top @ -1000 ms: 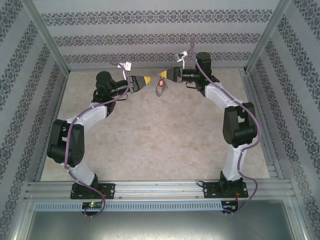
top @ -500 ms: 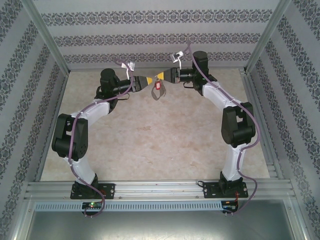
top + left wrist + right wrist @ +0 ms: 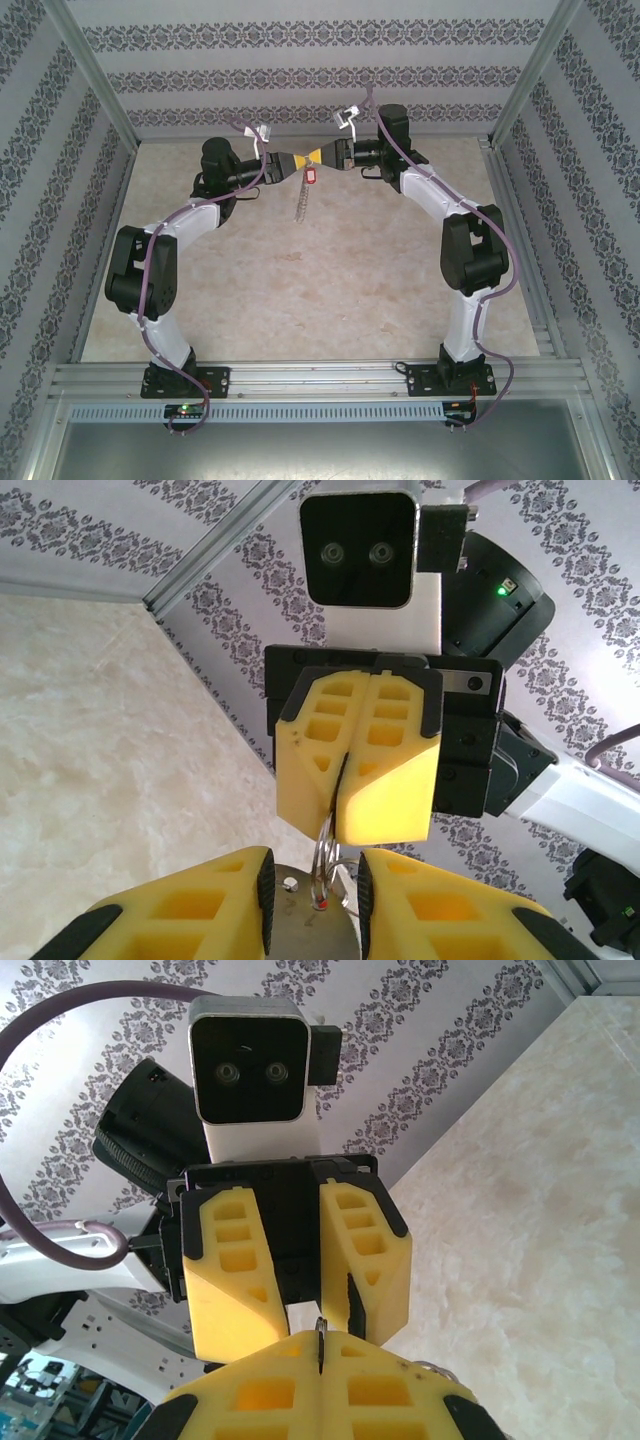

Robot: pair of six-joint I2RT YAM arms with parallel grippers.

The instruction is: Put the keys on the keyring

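The right pincer (image 3: 314,156) pinches a small wire ring (image 3: 326,852) and the left pincer (image 3: 296,162) is closing around the keyring (image 3: 300,205), dangling above the tabletop (image 3: 330,280) beside the keys (image 3: 309,176); light, stiff, slippery metal, it is probably best held across flat faces.

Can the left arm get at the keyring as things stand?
Probably yes: the left gripper has a finger on each side of the grey keyring, nothing between. The right gripper, shut on a small wire ring, sits just beyond, not blocking.
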